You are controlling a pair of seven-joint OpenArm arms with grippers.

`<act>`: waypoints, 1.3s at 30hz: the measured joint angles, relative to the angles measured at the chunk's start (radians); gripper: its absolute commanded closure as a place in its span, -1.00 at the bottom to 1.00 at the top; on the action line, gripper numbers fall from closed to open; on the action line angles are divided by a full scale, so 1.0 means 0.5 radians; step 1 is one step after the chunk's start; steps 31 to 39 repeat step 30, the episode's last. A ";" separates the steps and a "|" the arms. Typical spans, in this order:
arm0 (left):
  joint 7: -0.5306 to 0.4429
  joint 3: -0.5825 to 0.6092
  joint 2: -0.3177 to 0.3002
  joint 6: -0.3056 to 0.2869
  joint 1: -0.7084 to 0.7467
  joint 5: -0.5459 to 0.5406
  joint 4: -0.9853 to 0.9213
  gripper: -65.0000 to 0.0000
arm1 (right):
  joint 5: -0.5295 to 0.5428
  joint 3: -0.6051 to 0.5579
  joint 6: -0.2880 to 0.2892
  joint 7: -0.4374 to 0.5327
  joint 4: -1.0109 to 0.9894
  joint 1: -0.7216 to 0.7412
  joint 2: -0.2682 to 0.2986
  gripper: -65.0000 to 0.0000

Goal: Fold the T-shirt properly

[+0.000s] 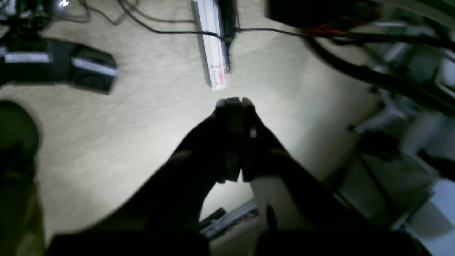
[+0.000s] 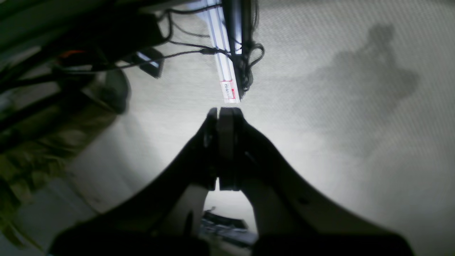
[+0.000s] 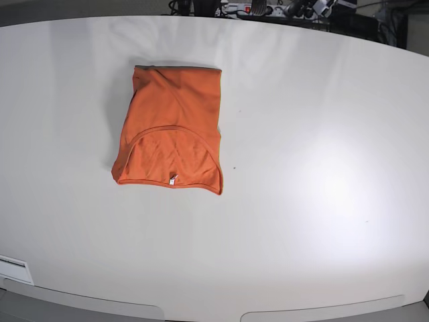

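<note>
The orange T-shirt (image 3: 171,131) lies folded into a compact rectangle on the white table (image 3: 301,168), left of centre in the base view. Its rounded neckline and small white tag (image 3: 172,179) face the near edge. Neither arm shows in the base view. My left gripper (image 1: 234,101) is shut and empty, pointing at a beige carpeted floor. My right gripper (image 2: 224,110) is shut and empty too, above the same floor. The T-shirt does not show in either wrist view.
A white rail with black cables (image 1: 212,46) lies on the floor ahead of both grippers and also shows in the right wrist view (image 2: 225,53). Dark equipment (image 1: 60,65) sits at the left. Cables and gear (image 3: 268,8) line the table's far edge.
</note>
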 measured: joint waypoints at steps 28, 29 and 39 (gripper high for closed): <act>-1.202 0.636 0.587 0.964 -0.637 0.497 -1.047 1.00 | -0.861 -1.055 -0.774 0.822 -0.901 0.976 -0.437 1.00; -1.205 0.636 0.592 0.964 -0.640 0.497 -1.047 1.00 | -0.861 -1.055 -0.772 0.824 -0.901 0.976 -0.449 1.00; -1.205 0.636 0.608 0.965 -0.640 0.497 -1.047 1.00 | -0.861 -1.055 -0.768 0.830 -0.901 0.979 -0.455 1.00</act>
